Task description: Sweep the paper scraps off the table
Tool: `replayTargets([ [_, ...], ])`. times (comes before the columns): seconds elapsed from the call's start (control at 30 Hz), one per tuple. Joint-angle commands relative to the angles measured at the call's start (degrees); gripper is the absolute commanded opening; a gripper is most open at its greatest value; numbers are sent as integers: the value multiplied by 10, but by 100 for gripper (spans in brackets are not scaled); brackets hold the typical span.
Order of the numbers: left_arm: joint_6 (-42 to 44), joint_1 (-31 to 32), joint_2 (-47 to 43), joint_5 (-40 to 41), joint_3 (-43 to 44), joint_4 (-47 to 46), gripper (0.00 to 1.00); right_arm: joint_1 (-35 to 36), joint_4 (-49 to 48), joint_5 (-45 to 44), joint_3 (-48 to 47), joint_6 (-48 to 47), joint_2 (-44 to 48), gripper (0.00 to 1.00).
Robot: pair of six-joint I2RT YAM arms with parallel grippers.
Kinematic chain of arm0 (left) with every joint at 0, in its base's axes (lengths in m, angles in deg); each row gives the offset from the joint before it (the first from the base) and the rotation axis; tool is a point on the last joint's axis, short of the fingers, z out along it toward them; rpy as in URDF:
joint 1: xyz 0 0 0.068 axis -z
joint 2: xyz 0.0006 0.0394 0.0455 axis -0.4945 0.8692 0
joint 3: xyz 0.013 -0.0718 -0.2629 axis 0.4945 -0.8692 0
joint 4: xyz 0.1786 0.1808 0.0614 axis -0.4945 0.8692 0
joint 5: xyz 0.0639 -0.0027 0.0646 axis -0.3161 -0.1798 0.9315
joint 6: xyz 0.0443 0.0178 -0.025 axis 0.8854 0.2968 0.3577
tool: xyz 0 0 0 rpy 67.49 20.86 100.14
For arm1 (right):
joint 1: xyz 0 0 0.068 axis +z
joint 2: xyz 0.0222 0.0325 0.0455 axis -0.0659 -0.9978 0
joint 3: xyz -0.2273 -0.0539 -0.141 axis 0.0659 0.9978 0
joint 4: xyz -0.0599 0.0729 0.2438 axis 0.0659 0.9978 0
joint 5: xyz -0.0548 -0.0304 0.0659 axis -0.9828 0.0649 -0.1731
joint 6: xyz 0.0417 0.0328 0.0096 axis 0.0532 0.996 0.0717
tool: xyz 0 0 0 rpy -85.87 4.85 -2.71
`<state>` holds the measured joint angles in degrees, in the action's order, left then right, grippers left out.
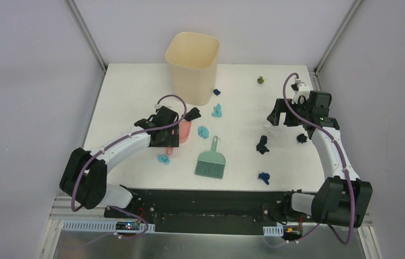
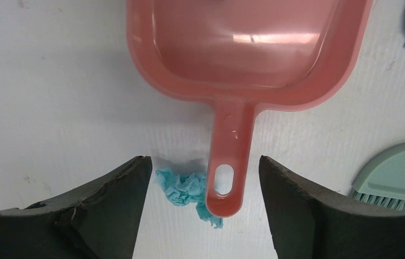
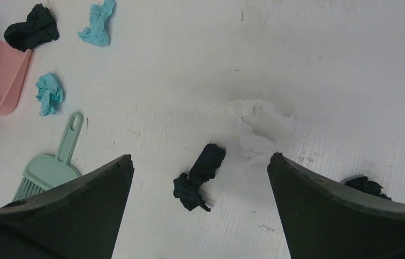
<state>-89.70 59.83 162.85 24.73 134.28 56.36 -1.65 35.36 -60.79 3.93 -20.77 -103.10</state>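
Looking down from the top view, the paper scraps lie scattered across the tabletop, teal ones near the middle, dark ones to the right and one green wad at the far edge. None is in the cream bin, so the sweeping looks barely begun. The left hand hangs over the pink dustpan, while the green brush lies untouched just beside it. The right hand hovers over the right-side scraps.

In the left wrist view, the left hand's fingers stand apart on either side of the dustpan handle, gripping nothing yet. That placement suggests lining up for a pinch on the handle. A teal wad sits against the handle's end, partly under it, and might get caught in the grasp.

In the right wrist view, the right hand is spread fully wide and empty. A black wad and a white wad lie on the tabletop below it. It probably waits to fetch the brush, which sits well to its left.
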Motion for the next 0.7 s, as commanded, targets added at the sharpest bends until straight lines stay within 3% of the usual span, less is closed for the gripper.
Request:
replayTargets([
  [0.0, 14, 7, 21, -32, 25, -6, 73, -4, -9, 24, -2, -14, 15, 100],
  [0.37, 34, 7, 55, -88, 42, -7, 51, -3, -3, 45, 1, -25, 19, 100],
  [0.5, 36, 10, 51, -89, 42, 0, 48, -4, 0, 57, 1, -26, 21, 100],
  [0.67, 45, 21, 31, -62, 46, 16, 47, 5, 5, 163, 16, -68, 22, 100],
])
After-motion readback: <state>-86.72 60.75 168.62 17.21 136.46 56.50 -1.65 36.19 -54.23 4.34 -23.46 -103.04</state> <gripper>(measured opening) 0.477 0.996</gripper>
